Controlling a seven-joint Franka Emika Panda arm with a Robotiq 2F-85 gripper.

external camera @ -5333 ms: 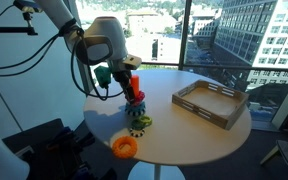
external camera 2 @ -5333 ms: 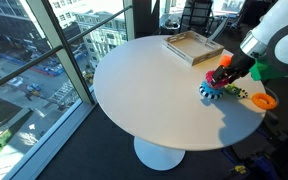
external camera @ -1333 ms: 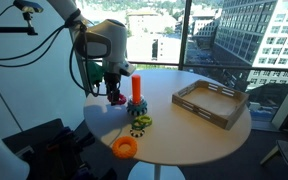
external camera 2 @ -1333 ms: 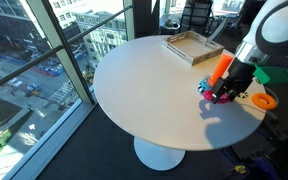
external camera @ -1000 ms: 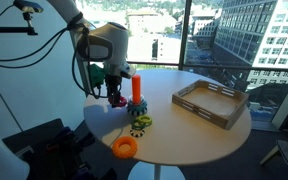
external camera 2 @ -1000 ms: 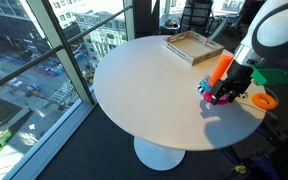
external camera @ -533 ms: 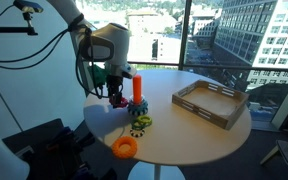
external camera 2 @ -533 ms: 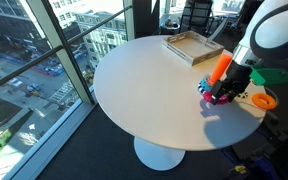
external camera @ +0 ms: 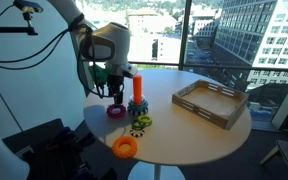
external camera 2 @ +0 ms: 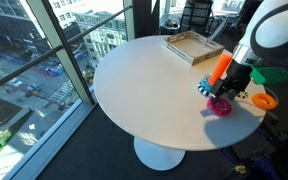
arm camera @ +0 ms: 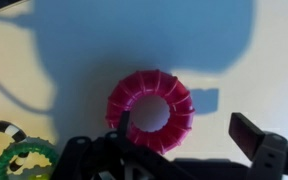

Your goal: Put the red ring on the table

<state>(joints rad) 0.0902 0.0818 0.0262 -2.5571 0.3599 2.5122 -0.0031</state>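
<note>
The red ring [external camera: 115,111] lies flat on the white table [external camera: 189,138], just beside the blue base of the upright orange peg [external camera: 137,87]. It also shows in an exterior view [external camera 2: 220,105] and in the wrist view [arm camera: 151,110]. My gripper [external camera: 116,97] hangs just above the ring and is open. In the wrist view its fingers [arm camera: 184,135] are spread, the left finger over the ring's near side and the right finger off to the side. The table also shows in an exterior view [external camera 2: 144,90].
An orange ring [external camera: 125,147] lies near the table's edge. Green and black-and-white rings [external camera: 139,123] lie by the peg base and show in the wrist view [arm camera: 14,155]. A rectangular wooden tray [external camera: 211,103] stands at the far side.
The red ring, held between the fingers half a second ago, now lies on the table. The gripper has opened and sits slightly above it.
</note>
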